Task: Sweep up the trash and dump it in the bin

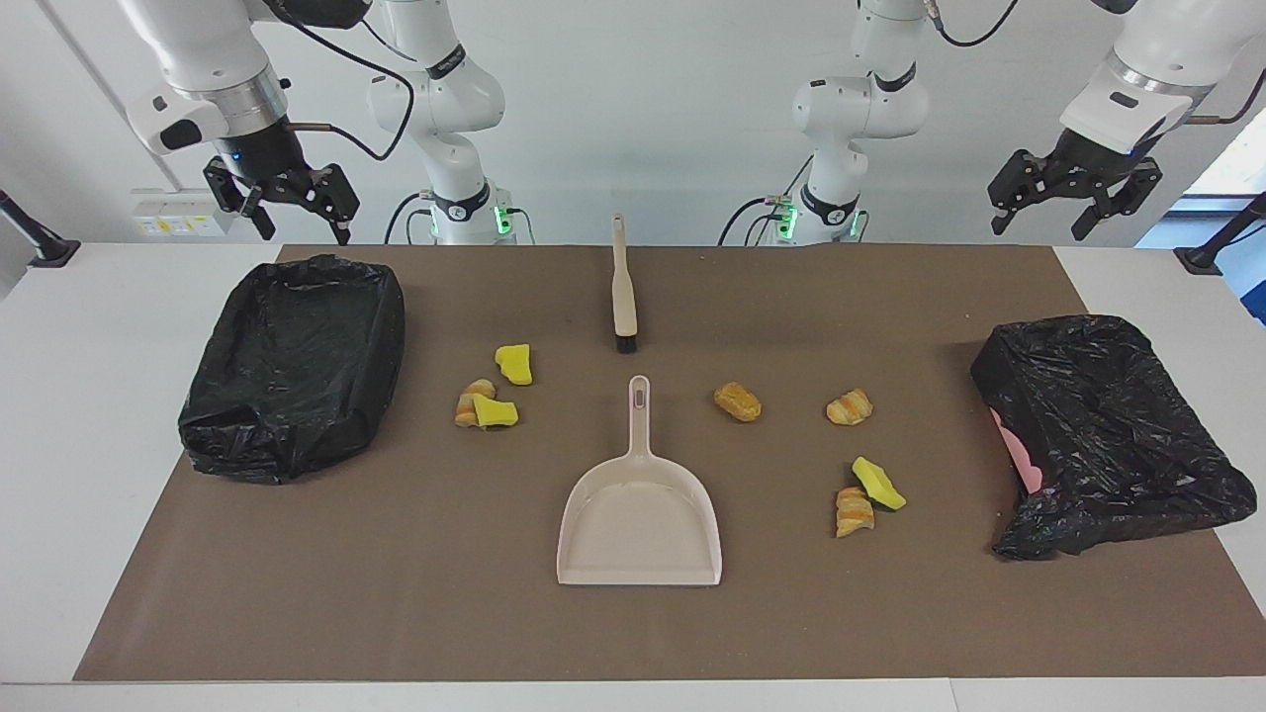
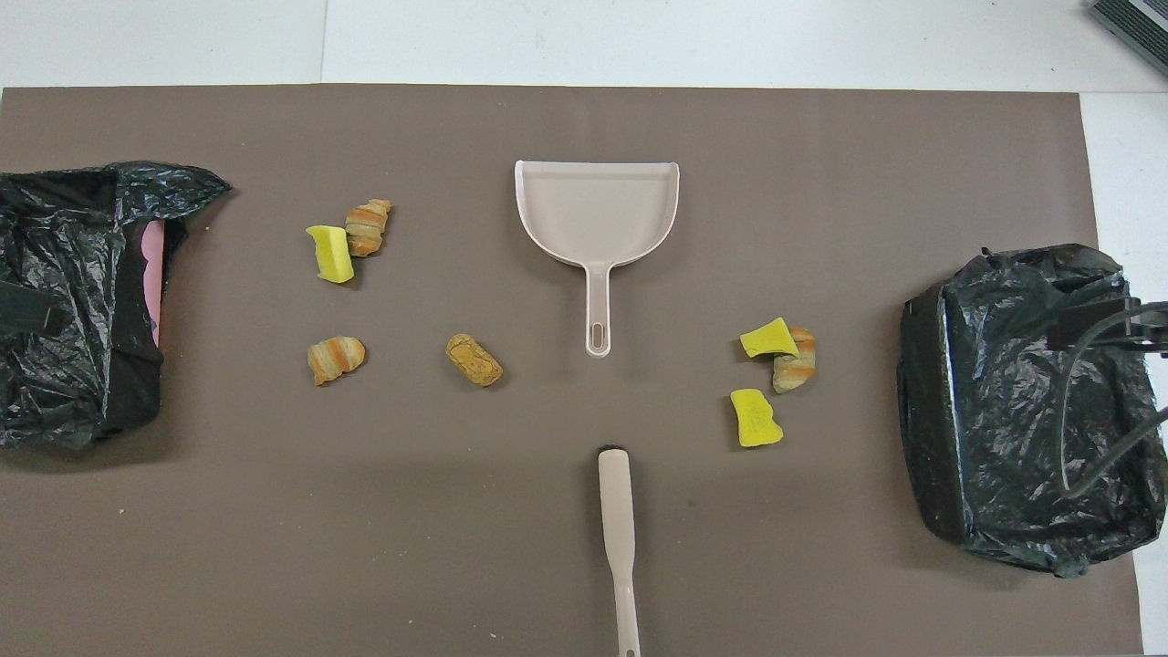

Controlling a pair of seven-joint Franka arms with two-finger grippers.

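Observation:
The trash is several small pieces on the brown mat. Toward the right arm's end lie a yellow sponge chunk (image 1: pixel 513 364) and a striped bread lump with a sponge piece (image 1: pixel 485 407). Toward the left arm's end lie a peanut and a bread lump (image 1: pixel 738 401) (image 1: pixel 850 406), then a sponge (image 1: pixel 877 483) touching another bread lump (image 1: pixel 854 511). The beige dustpan (image 1: pixel 640 514) lies mid-table, handle toward the robots. The brush (image 1: pixel 623 287) lies nearer the robots, bristles toward the pan. My right gripper (image 1: pixel 302 222) and left gripper (image 1: pixel 1058 213) hang open and empty, high over the table's corners by the robots.
A bin lined with a black bag (image 1: pixel 297 366) sits at the right arm's end, mouth up. A second bagged bin (image 1: pixel 1108 435) at the left arm's end shows a pink wall (image 2: pixel 153 278) on the side facing the trash. White table borders the mat (image 2: pixel 547 511).

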